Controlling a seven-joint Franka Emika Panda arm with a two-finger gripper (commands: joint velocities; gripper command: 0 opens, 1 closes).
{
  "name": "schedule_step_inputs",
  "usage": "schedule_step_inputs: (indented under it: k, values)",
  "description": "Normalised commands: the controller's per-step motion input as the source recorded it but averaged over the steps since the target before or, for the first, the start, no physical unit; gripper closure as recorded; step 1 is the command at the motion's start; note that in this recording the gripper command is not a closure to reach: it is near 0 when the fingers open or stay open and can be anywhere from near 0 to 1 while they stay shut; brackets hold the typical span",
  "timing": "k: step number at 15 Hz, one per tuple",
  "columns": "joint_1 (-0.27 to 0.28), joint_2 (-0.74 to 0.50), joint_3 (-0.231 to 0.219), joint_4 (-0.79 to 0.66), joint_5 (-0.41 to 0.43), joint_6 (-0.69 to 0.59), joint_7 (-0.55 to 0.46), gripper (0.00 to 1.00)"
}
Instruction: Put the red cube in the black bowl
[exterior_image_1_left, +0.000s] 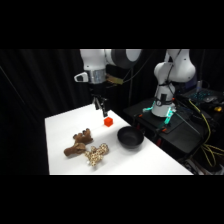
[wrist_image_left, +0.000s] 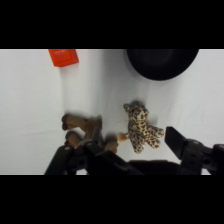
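Step in hand looks like the approach, pre-grasp. The red cube (exterior_image_1_left: 108, 121) sits on the white worktop (exterior_image_1_left: 65, 122), just beside the black bowl (exterior_image_1_left: 130, 137) on its far-left side, a small gap between them, not touching. Nothing's in the bowl as far as the side view shows.

The hand (exterior_image_1_left: 101, 106) hangs above the worktop, a little up and left of the cube and clear of it. It carries nothing. It's spread wide open: the wrist view shows black linkage along the bottom edge with a clear gap.

Next move, as I judge it: shift toward the bowl side until centred over the cube, drop straight down, close on it. Cube is tiny, so alignment needs to be tight. Then a short lift and a small hop over the rim to let go.

Two plush toys lie on the bowl's left, nearer the camera: a brown one (exterior_image_1_left: 78, 143) and a spotted leopard one (exterior_image_1_left: 96, 154). Both are away from the cube-to-bowl path.

Side view only: height of the hand over the cube, arm base, the whole bowl. Wrist view only: leopard (wrist_image_left: 140, 127) pattern is plain, cube (wrist_image_left: 63, 56) and bowl (wrist_image_left: 161, 62) are cut at the top edge, brown toy (wrist_image_left: 82, 131) is partly behind the linkage.
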Motion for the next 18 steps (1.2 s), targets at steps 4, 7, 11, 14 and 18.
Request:
schedule_step_inputs:
  k: [4, 7, 11, 14, 18]
  values:
    - [-0.067, -0.04, -0.002, 0.01, 0.045, -0.05, -0.16, 0.00]
    - [-0.149, -0.12, -0.072, 0.05, 0.100, -0.14, -0.40, 0.00]
    - [-0.153, -0.15, -0.092, 0.05, 0.138, -0.18, -0.40, 0.00]
    - [-0.096, -0.18, -0.064, -0.03, 0.119, -0.15, -0.35, 0.00]
    - [-0.058, -0.25, -0.046, -0.22, 0.086, -0.03, -0.29, 0.00]
